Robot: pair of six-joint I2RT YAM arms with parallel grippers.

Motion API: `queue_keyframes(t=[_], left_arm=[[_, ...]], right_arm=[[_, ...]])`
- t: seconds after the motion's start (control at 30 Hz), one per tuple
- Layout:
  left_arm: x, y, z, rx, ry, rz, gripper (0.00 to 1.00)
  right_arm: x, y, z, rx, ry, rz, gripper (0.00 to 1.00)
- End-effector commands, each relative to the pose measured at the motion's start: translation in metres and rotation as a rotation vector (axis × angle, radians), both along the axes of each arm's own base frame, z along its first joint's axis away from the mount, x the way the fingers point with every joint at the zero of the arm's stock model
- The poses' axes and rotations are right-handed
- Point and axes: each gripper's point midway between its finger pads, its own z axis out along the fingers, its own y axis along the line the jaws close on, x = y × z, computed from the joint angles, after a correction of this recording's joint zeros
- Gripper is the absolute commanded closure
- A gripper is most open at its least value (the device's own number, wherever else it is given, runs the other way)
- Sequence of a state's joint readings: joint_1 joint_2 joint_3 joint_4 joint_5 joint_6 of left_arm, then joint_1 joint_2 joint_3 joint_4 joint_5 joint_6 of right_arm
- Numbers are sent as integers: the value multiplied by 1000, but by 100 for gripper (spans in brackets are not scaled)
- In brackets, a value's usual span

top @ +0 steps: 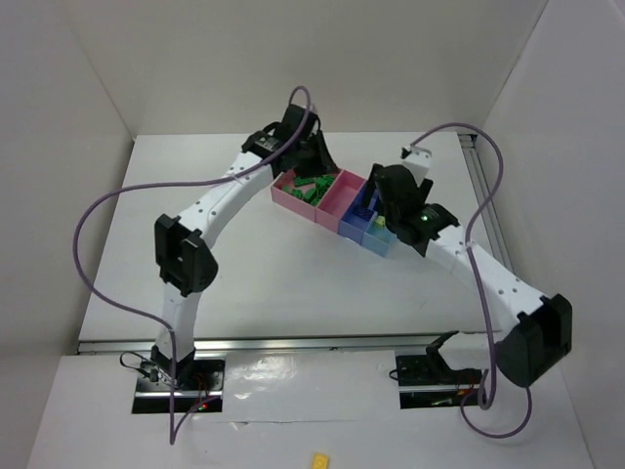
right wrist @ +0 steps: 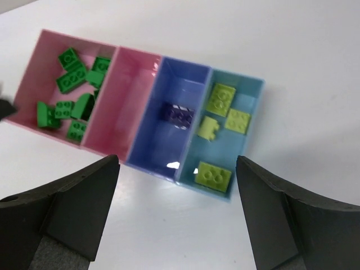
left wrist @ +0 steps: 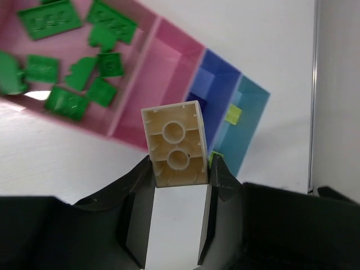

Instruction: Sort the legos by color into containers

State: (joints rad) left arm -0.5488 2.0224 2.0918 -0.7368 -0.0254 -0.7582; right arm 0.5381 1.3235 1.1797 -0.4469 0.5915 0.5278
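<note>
My left gripper (left wrist: 181, 164) is shut on a cream lego (left wrist: 175, 142), whose hollow underside faces the camera. In the left wrist view the brick overlaps the edge of the small pink box (left wrist: 169, 62). Several green legos (left wrist: 67, 73) lie in the large pink box (right wrist: 32, 73). A dark purple lego (right wrist: 179, 114) sits in the dark blue box (right wrist: 160, 140), and several yellow-green legos (right wrist: 222, 98) lie in the light blue box (right wrist: 254, 95). My right gripper (right wrist: 177, 169) hangs open and empty above the table, just in front of the blue boxes.
The containers (top: 332, 207) stand in a slanted row at mid-table, with both arms reaching in over them. A lone yellow brick (top: 320, 458) lies on the near ledge behind the arm bases. A rail (top: 483, 195) runs along the table's right edge.
</note>
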Motion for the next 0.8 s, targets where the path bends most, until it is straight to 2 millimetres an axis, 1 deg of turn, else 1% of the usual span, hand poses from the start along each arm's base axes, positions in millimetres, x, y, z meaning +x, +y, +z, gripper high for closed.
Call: queue_keyframes(t=[0.0,0.03,0.07,0.1,0.13,0.17,0.2,0.27,0.3,0.33,0.4,0.43,0.5,0.53,0.57,0.63,0.67,0.73,0.77], left_arm=[[5,-31,-37,40,51,-97,73],[12,-39,-28,16,27,-106,73],[16,-44,-32,11,26,-124,72],[19,-52,-49,23,46,-133,72],[25,-56,-47,14,32,-133,70],[26,-59,-52,15,36,-148,69],[29,-61,-56,13,33,-148,69],[32,-63,-68,20,45,-148,68],[35,-65,-66,12,31,-148,68],[34,-64,-71,23,37,-154,68],[38,-64,-81,33,40,-147,68],[38,-64,-81,39,36,-153,68],[37,-66,-98,47,65,-161,64],[36,-67,-98,41,69,-167,60],[36,-67,-103,45,77,-167,49],[35,-68,-103,40,80,-174,38],[35,-68,-103,40,80,-174,21],[35,-68,-103,45,76,-180,6],[34,-69,-103,39,79,-187,2]], right_arm=[[-26,-23,17,80,-77,-86,8],[-37,-29,25,99,-107,-85,8],[-40,-31,32,122,-129,-89,8],[-45,-36,32,114,-128,-100,8],[-47,-40,33,123,-129,-114,8],[-53,-48,36,113,-128,-140,8],[-54,-50,34,101,-120,-148,8],[-59,-55,41,106,-139,-158,8],[-61,-56,39,99,-129,-158,8],[-62,-57,42,106,-139,-158,8],[-63,-58,38,101,-131,-158,7],[-63,-58,38,101,-131,-158,7],[-62,-53,27,100,-106,-138,7],[-60,-52,29,108,-117,-138,7],[-59,-49,26,107,-104,-128,7],[-56,-45,23,102,-95,-114,7],[-54,-44,19,93,-83,-114,7],[-53,-43,14,86,-71,-114,6],[-52,-43,12,81,-63,-114,6]])
